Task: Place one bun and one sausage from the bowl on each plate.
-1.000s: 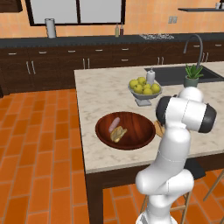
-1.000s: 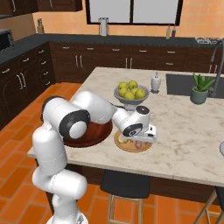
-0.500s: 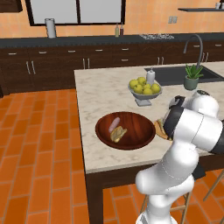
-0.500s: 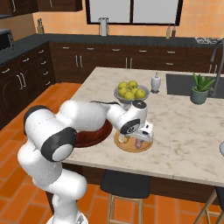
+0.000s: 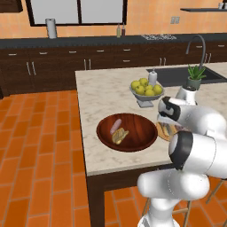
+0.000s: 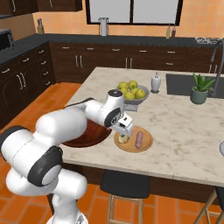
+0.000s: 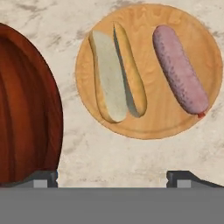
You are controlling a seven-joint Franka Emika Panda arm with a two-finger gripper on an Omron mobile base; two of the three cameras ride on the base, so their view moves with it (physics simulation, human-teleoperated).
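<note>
The orange-tan plate [image 7: 148, 124] carries a split bun [image 7: 117, 76] and a pink sausage [image 7: 180, 74] lying side by side. My gripper [image 7: 113, 179] hangs open well above the counter at the plate's near edge, with nothing between its fingertips [image 7: 43, 177]. The brown bowl [image 7: 22, 109] lies right beside the plate. In the left base view the bowl [image 5: 137, 139] holds another bun [image 5: 119, 136] and a sausage [image 5: 116, 124]. From the right base camera, the gripper [image 6: 124, 132] hovers over the plate [image 6: 146, 144]. The pale grey plate [image 6: 221, 148] peeks in at the right edge.
A grey footed bowl of yellow-green fruit [image 6: 131, 92] stands behind the plate, with a white soap dispenser [image 6: 155, 82] beside it. Further right are a potted plant [image 6: 200, 89] and the sink [image 6: 192, 83]. My own arm covers part of the brown bowl [image 6: 87, 135].
The arm's elbow has swung wide to one side. The gripper has stayed over the orange-tan plate, shifting slightly toward the brown bowl.
</note>
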